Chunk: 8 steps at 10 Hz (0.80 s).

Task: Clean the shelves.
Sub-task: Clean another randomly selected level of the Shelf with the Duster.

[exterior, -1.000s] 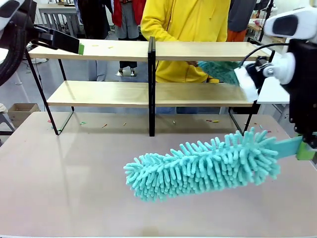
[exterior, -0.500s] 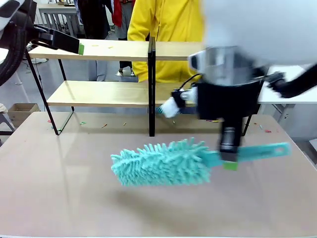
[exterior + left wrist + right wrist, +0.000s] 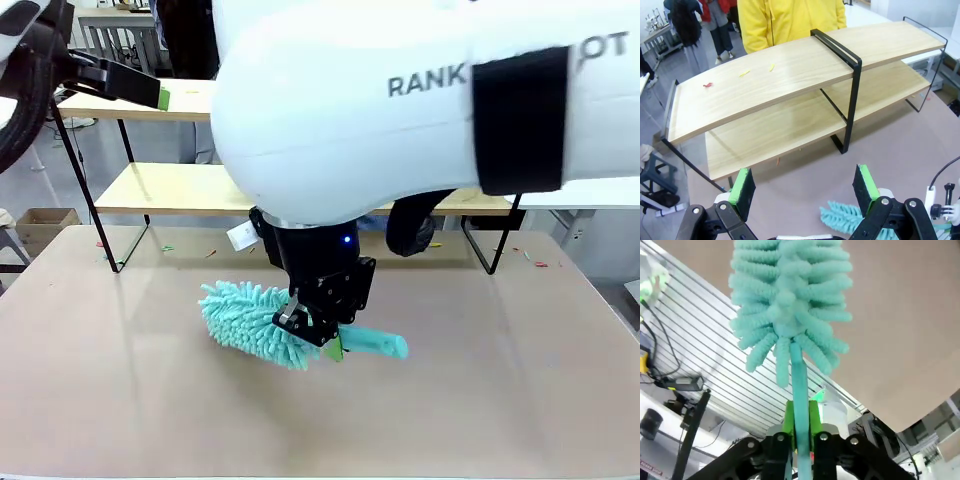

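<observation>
The shelves, two long light-wood boards in a thin black frame with a black centre post, stand on the surface beyond the right tool and just ahead of and below the left tool, whose green pads stand wide apart with nothing between them. Small coloured scraps lie on the top board, well clear of both tools. The boards look stiff and smooth, but the frame seems light, so a hard sideways push could slide or rock it; the shelves likely need brushing, not grasping. The right tool is clamped on the flat teal handle of the duster, close behind its fluffy head, which reaches out to the left from the tool, about level; the fronds are well clear of the surface. The duster should be light and soft, its fronds yielding on contact, while the thin slick handle might twist in the pads, so a hold near the head suits it. A person in yellow stands behind the shelves
</observation>
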Available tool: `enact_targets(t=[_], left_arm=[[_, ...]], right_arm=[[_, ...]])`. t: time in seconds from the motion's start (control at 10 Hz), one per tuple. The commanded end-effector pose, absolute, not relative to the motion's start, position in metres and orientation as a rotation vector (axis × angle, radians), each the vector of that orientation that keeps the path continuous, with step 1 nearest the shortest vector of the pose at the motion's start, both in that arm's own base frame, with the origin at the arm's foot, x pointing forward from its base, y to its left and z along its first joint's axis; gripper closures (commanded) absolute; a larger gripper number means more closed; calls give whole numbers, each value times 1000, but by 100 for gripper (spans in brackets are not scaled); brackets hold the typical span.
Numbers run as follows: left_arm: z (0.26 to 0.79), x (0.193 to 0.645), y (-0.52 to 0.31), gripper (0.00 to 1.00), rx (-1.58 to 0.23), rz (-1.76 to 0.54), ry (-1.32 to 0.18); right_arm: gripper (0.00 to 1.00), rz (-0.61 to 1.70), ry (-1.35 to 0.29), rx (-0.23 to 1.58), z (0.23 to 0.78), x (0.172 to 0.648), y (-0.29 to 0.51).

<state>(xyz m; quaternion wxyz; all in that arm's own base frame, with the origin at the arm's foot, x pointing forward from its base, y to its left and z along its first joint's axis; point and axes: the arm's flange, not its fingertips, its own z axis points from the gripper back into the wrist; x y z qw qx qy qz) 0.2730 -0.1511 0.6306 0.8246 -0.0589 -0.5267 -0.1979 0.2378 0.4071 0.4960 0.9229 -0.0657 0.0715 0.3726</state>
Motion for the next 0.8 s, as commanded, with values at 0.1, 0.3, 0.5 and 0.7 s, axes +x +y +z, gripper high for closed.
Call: enact_targets(t=[0.1,0.3,0.5,0.7], left_arm=[[631,273,-151,0,-126,-419,-1122],[631,273,-151,0,-126,-419,-1122],[631,273,-151,0,-126,-419,-1122],[631,273,-151,0,-126,-419,-1122]], right_arm=[[88,765,147,-135,496,238,407],[88,606,83,-172,493,256,426],[88,548,57,-104,480,288,439],[88,421,3,-111,468,308,451]])
